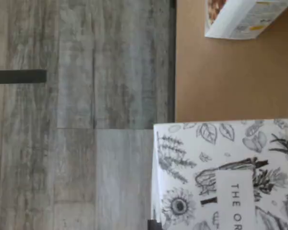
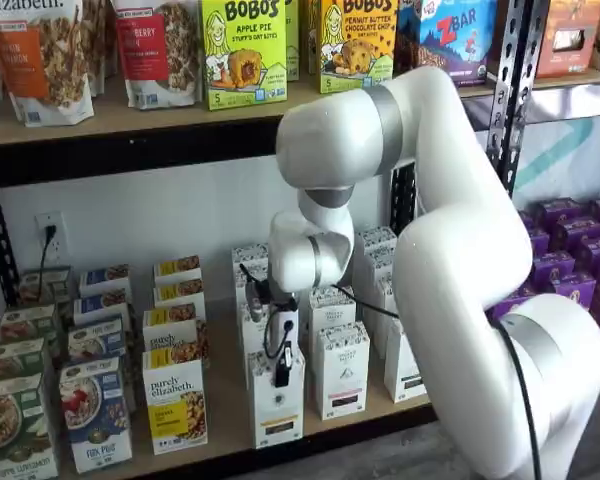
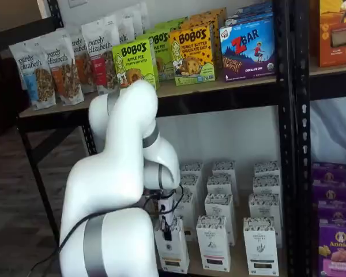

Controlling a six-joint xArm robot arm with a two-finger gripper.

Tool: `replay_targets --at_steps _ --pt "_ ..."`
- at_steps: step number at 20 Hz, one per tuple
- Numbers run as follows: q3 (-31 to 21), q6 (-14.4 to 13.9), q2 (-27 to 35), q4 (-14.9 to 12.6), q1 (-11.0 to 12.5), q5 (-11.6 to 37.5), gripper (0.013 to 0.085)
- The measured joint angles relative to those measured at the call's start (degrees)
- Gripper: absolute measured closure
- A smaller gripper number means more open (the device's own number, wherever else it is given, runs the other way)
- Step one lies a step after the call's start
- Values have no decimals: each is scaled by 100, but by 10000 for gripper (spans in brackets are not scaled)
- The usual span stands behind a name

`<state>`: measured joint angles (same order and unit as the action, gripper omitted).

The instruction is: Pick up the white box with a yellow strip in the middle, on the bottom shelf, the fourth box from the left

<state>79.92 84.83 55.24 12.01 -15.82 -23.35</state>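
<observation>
I am looking at the white box (image 2: 277, 408), standing at the front edge of the bottom shelf (image 2: 225, 420) just right of the yellow purely elizabeth box (image 2: 176, 403). The claw (image 2: 282, 372) is pinching its top, partly closed on it. I am judging it light, stiff cardboard, crushable, best held across the narrow top.

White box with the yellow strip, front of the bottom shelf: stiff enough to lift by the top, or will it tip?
The white box looks like a rigid paperboard carton, so probably stiff. Tall and narrow, it could tip or swing if gripped off-centre. The end effector is partly closed on its top edge; neighbouring white cartons stand close, so a tilt might knock one.
</observation>
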Motion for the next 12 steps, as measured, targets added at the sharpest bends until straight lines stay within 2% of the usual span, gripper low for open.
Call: replay_targets --at_steps 6,12 --pt "-877 236 -524 323 -100 372 490" --pt "-1755 201 -1094 334 -172 649 490"
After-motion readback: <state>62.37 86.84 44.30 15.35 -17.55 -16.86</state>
